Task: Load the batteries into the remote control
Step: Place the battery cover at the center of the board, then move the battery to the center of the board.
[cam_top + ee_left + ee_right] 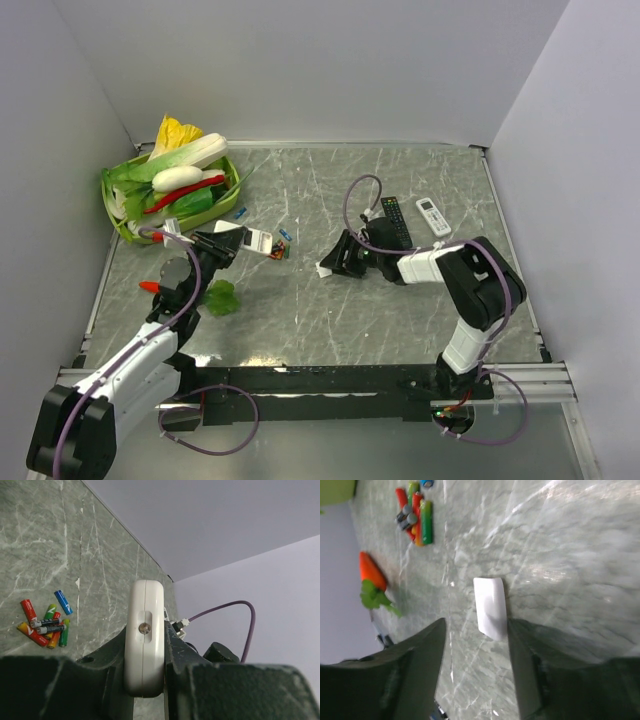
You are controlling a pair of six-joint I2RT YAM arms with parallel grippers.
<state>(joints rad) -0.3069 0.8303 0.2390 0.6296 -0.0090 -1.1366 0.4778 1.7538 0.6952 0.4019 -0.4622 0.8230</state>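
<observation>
The left claw (145, 655) is closed firmly on the remote control (145, 605). It clamps the two broad faces, so one narrow end points away from the claw and the body is lifted above the counter (40, 540). I think it is held like this so the other arm can reach its back. The batteries (46, 626) lie in a loose heap on the counter, ahead of the left claw and to one side, and nothing touches them. The right claw (477, 622) is open and has hold of nothing. Its fingers stand wider than the small white cover (490, 605), which lies flat on the counter between them, closer to one finger. This piece is probably the battery lid, which would leave the compartment free. The top view shows both arms together, the left claw raised and the right claw low. The left wrist view also shows the clamping, though not whether the compartment is open. Only the right wrist view shows the gap beside the cover, and a carrot (371, 571) further ahead of that claw.
</observation>
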